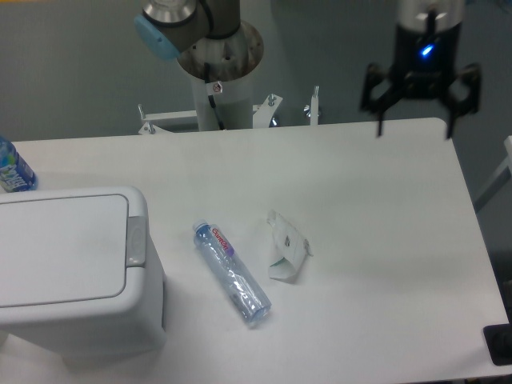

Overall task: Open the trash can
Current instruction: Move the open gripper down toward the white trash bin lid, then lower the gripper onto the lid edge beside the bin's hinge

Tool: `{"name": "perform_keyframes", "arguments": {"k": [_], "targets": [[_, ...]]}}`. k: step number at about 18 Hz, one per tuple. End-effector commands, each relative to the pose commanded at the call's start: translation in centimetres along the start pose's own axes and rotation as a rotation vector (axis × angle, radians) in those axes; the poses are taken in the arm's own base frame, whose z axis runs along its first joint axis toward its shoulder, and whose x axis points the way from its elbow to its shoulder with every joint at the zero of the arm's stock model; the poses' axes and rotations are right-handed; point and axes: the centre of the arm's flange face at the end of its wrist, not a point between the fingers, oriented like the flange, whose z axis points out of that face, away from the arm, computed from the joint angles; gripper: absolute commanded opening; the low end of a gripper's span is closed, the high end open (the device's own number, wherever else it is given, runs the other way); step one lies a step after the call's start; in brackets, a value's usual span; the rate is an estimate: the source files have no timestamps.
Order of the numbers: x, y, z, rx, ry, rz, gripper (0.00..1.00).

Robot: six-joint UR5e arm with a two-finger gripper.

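- 2 fingers [379, 112] are hanging spread wide, nothing between them.
- gripper [416, 118] is hovering above the table's far right edge, blue light glowing on its body.
- table [376, 216] is carrying everything below.
- crumpled wrapper [285, 251] is lying mid-table, well apart from the gripper.
- plastic bottle [230, 273] is lying on its side just left of the wrapper, not touching it.
- trash can [68, 268] is sitting at the near left corner, lid flat and shut, grey tab facing the bottle.
- 2nd bottle [12, 168] is peeking in at the left edge, behind the trash can.
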Motion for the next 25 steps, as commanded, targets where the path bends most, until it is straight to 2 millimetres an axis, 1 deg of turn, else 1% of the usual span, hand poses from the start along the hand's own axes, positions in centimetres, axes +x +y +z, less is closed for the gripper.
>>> {"name": "perform_keyframes", "arguments": {"k": [3, 5, 9, 12, 15, 17, 21, 25], "targets": [[3.3, -2.3, 1.4, 0.06, 0.032, -0.108, 1.0], [5.3, -3.5, 1.8, 0.102, 0.09, -0.181, 1.0], [8.5, -4.4, 1.8, 0.118, 0.168, -0.25, 1.0], [11.3, -4.8, 2.4, 0.104, 0.191, -0.229, 1.0], [13.5, -5.1, 2.7, 0.093, 0.209, -0.218, 1.0], [14.7, -5.3, 3.5, 0.08, 0.221, -0.214, 1.0], [16.6, -5.7, 4.2, 0.068, 0.236, -0.193, 1.0], [17.8, -5.9, 5.2, 0.051, 0.247, -0.197, 1.0]]}}
